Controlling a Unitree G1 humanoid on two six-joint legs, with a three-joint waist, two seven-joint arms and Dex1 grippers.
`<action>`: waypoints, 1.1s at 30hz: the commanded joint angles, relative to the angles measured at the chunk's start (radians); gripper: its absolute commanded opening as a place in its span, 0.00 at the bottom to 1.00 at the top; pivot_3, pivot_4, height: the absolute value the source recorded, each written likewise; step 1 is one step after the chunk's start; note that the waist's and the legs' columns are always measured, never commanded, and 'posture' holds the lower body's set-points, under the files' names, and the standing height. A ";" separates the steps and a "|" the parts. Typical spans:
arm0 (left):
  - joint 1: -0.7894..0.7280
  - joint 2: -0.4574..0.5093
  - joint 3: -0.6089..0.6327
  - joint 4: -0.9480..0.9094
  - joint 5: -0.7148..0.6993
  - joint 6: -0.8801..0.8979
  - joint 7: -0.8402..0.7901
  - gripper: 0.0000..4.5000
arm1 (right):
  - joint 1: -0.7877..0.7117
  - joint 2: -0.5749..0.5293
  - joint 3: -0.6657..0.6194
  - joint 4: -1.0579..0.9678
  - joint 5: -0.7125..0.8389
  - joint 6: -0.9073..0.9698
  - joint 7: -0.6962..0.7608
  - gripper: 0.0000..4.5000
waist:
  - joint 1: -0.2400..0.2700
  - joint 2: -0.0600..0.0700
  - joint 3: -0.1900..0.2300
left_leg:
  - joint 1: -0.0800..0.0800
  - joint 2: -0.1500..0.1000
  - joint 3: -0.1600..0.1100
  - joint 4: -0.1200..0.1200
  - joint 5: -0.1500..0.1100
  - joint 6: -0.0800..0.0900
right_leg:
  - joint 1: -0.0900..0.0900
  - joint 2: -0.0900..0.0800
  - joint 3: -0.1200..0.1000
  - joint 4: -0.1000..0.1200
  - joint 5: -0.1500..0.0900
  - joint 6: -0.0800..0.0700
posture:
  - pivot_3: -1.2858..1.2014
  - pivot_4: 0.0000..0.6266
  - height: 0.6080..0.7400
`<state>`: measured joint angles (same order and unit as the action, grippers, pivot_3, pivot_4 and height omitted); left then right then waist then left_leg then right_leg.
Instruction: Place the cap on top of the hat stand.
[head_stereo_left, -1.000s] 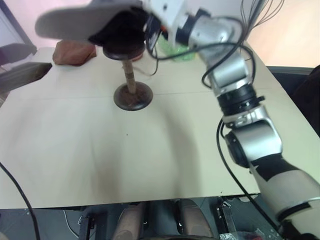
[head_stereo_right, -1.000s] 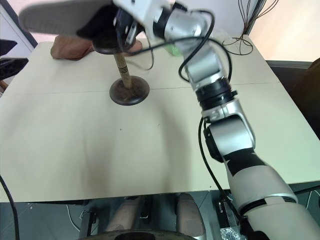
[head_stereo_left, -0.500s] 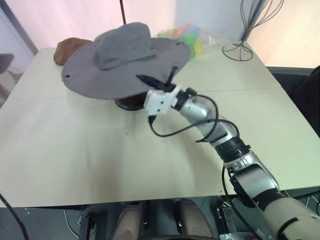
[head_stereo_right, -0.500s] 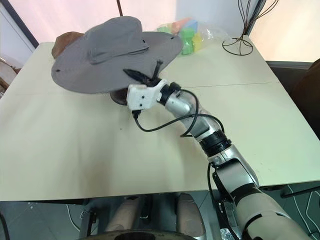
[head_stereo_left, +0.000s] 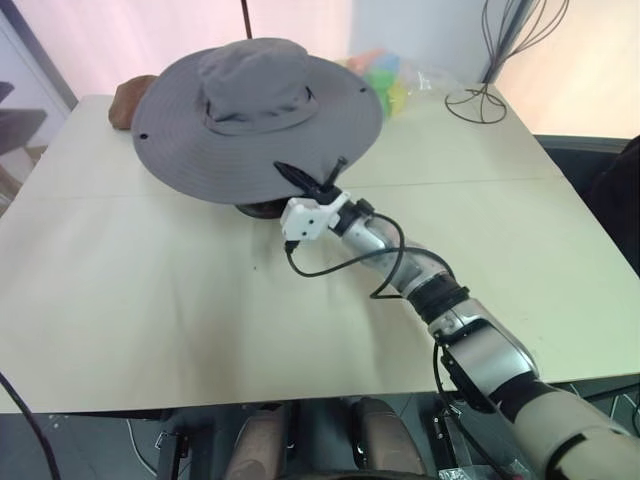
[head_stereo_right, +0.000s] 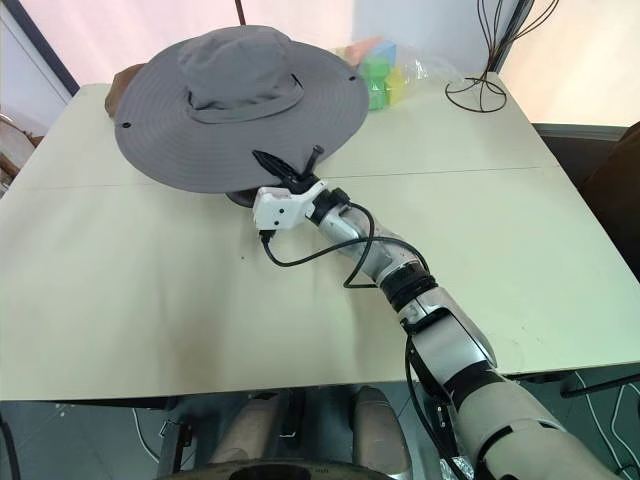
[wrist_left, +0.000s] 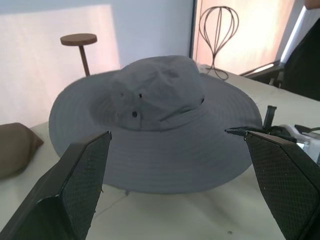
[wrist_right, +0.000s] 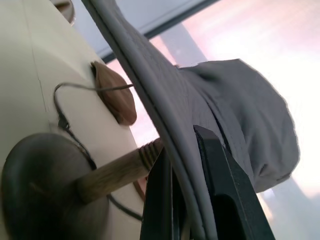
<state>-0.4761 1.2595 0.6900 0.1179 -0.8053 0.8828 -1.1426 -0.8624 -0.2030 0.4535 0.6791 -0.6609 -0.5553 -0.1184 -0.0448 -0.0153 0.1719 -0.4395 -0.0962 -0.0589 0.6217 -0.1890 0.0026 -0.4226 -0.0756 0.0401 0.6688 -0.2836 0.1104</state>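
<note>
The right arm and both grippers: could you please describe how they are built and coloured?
The right arm has silver-grey metal segments with black joint rings and a pale forearm shell. A loose black cable loops beside a white wrist block. The right gripper has two thin black fingers. The left gripper's fingers are broad black pads with a fine grid texture.

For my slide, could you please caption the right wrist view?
Right gripper pinching the cap brim above the hat stand.

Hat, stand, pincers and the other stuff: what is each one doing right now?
cap: sitting over the hat stand, brim pinched by the right pincer.
hat stand: upright under the cap.
right pincer: shut on the cap's brim.
left pincer: open, holding nothing.
brown flat cap: lying on the table.
</note>
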 joint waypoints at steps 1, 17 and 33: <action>0.006 0.043 -0.002 -0.004 0.016 -0.026 -0.028 1.00 | 0.007 0.004 0.017 0.012 -0.022 -0.011 -0.033 0.01 | -0.001 0.000 0.000 | 0.000 0.000 0.000 0.000 0.000 -0.001 | 0.000 0.000 0.000 0.000 0.000 0.000 | 0.52 0.24 0.96; 0.086 0.029 -0.059 -0.031 0.095 -0.134 -0.088 1.00 | 0.011 -0.009 -0.012 -0.142 0.136 0.037 0.294 0.55 | -0.002 0.000 0.000 | 0.000 0.005 0.000 -0.001 0.001 -0.001 | 0.000 0.005 0.000 -0.001 0.001 -0.003 | 0.52 0.24 0.96; -0.022 0.011 -0.192 0.053 0.127 -0.202 -0.099 1.00 | 0.364 -0.456 -0.250 -0.779 0.510 0.300 0.791 0.91 | 0.002 -0.001 0.000 | 0.000 0.006 0.000 -0.001 -0.002 0.004 | 0.006 0.004 0.001 -0.002 0.001 -0.003 | 0.52 0.24 0.96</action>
<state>-0.4791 1.2621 0.4880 0.1657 -0.6847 0.7029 -1.2379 -0.5010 -0.6499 0.2430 -0.0206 -0.2366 -0.2978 0.6163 -0.0425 -0.0160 0.1723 -0.4393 -0.0902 -0.0592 0.6208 -0.1912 0.0066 -0.4165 -0.0713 0.0407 0.6664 -0.2822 0.1076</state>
